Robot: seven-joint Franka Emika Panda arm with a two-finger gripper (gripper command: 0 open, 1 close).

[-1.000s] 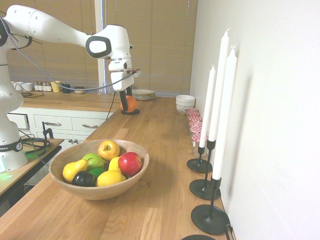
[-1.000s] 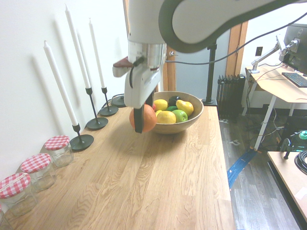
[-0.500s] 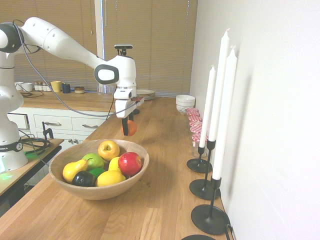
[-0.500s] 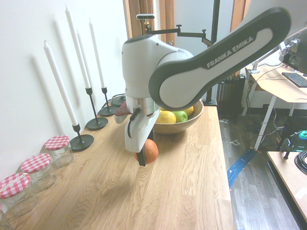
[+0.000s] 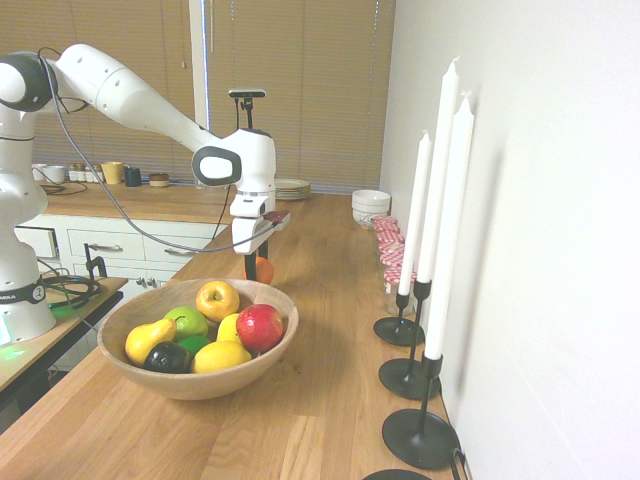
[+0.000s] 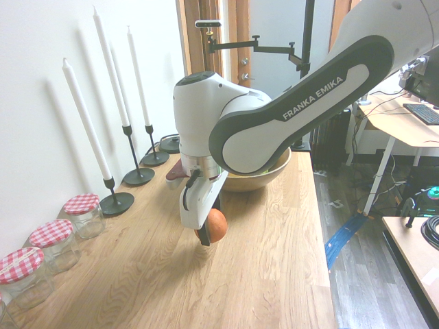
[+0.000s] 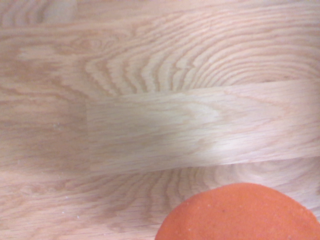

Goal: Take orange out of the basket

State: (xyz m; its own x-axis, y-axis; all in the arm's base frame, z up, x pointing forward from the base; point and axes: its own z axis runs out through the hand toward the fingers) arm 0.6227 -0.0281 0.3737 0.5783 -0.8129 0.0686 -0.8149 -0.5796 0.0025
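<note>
Placement step: I have gripper (image 6: 205, 231) clamped on orange (image 6: 217, 225), outside basket (image 5: 128, 353), perhaps touching countertop (image 6: 274, 274). Next: confirm contact, release.

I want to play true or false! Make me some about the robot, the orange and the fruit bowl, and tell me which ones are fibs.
1. The gripper is holding the orange. True.
2. The orange is inside the wooden bowl. False: it is outside the bowl, over the wooden counter.
3. The red apple is in the bowl. True.
4. The candles are all lying flat. False: they stand upright in black holders.
5. The jars have blue lids. False: their lids are red and white checked.
6. A yellow pear is in the bowl. True.
</note>
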